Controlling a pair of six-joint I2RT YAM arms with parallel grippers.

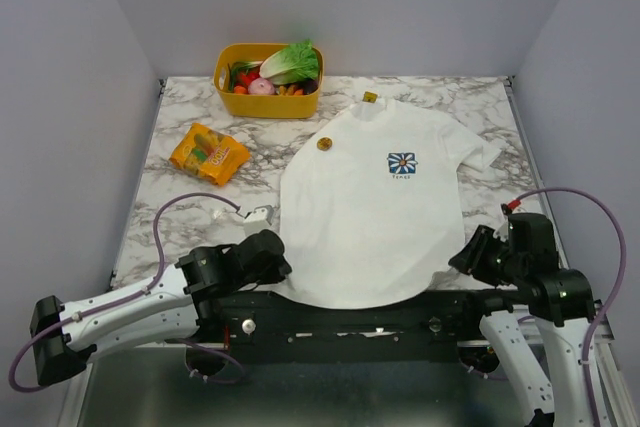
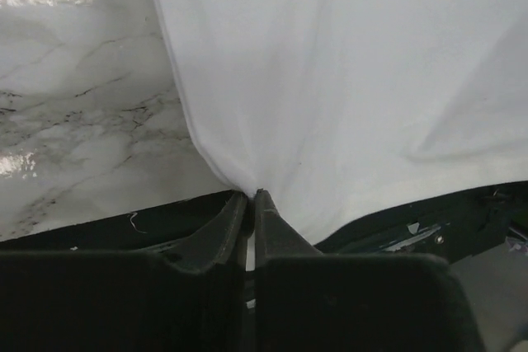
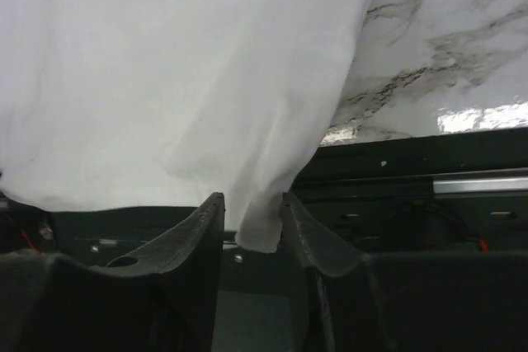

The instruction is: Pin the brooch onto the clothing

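The clothing, a white T-shirt (image 1: 360, 217), lies flat on the marble table with its yellow collar tag (image 1: 370, 97) at the far side and a blue chest print (image 1: 402, 163). The brooch (image 1: 324, 144), a tiny gold disc, rests on the shirt's left shoulder. My left gripper (image 1: 278, 265) is shut on the hem's near-left corner; in the left wrist view (image 2: 251, 194) the cloth (image 2: 346, 80) is pinched at the tips. My right gripper (image 1: 462, 259) is at the near-right hem corner. In the right wrist view (image 3: 252, 199) its jaws stand apart with the shirt corner (image 3: 262, 228) hanging between them.
A yellow basket (image 1: 225, 59) of vegetables stands at the back left. An orange snack packet (image 1: 209, 153) lies left of the shirt. A small white object (image 1: 258, 214) lies near the left gripper. A black rail (image 1: 340, 325) runs along the near edge under the hem.
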